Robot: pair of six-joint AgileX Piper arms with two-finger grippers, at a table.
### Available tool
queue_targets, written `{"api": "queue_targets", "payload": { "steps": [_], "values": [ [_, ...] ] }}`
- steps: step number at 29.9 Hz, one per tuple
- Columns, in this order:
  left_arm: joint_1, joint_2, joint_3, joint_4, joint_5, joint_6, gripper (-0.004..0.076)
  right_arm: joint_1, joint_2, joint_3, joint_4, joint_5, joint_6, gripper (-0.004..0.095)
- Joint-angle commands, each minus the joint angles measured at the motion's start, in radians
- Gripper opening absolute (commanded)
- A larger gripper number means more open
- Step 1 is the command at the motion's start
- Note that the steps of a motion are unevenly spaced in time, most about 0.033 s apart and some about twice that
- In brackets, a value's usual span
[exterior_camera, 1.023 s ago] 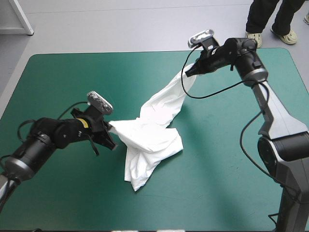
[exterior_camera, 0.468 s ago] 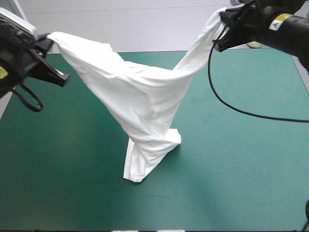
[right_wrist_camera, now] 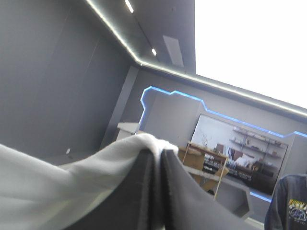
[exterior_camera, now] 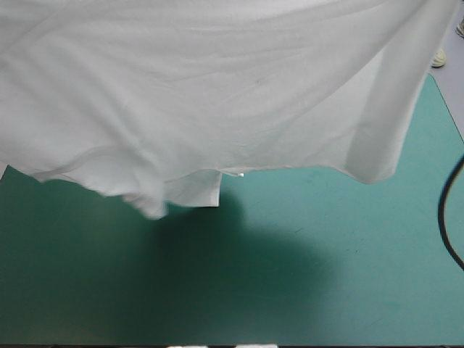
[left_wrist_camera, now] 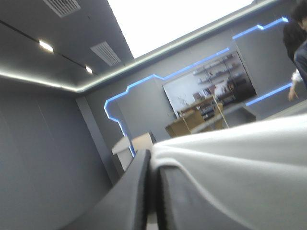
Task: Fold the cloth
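Holds both arms raised, wrists aimed about level into the room. Pinches the left gripper point(left_wrist_camera: 152, 155) all but closed, its two black fingers point(left_wrist_camera: 136, 191) side by side with only a thin slit between, clamped on an edge of the T-shirt point(left_wrist_camera: 240, 163), which lies over one finger and runs off beside it. Pinches the right gripper point(right_wrist_camera: 158, 153) the same way, fingers point(right_wrist_camera: 144, 191) nearly meeting at the tips, white cloth wrapped over the tips and trailing away beside one finger

Looks like a robotics lab: teal-green table cover point(exterior_camera: 326, 275) bare toward 6 o'clock, grey walls point(left_wrist_camera: 43, 158), recessed ceiling lights point(left_wrist_camera: 46, 46).
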Motion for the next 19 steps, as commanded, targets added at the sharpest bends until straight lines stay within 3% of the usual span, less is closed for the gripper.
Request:
{"api": "queue_targets", "payload": {
  "steps": [1,8,13,19],
  "values": [
    [0.000,0.000,-0.077,0.001,-0.061,-0.014,0.0019,-0.005,-0.041,-0.020,-0.018,-0.102,-0.033,-0.0004],
    [0.000,-0.009,-0.092,-0.032,-0.073,0.007,0.0019,-0.005,-0.067,-0.138,-0.018,-0.085,-0.052,-0.0004],
    [0.000,-0.009,-0.100,-0.028,-0.141,0.031,0.0019,-0.005,-0.067,-0.196,-0.018,-0.077,-0.088,-0.0004],
    [0.000,0.055,-0.101,0.014,-0.081,0.026,0.0019,-0.005,-0.006,-0.176,-0.062,0.038,-0.047,-0.0004]
  ]
}}
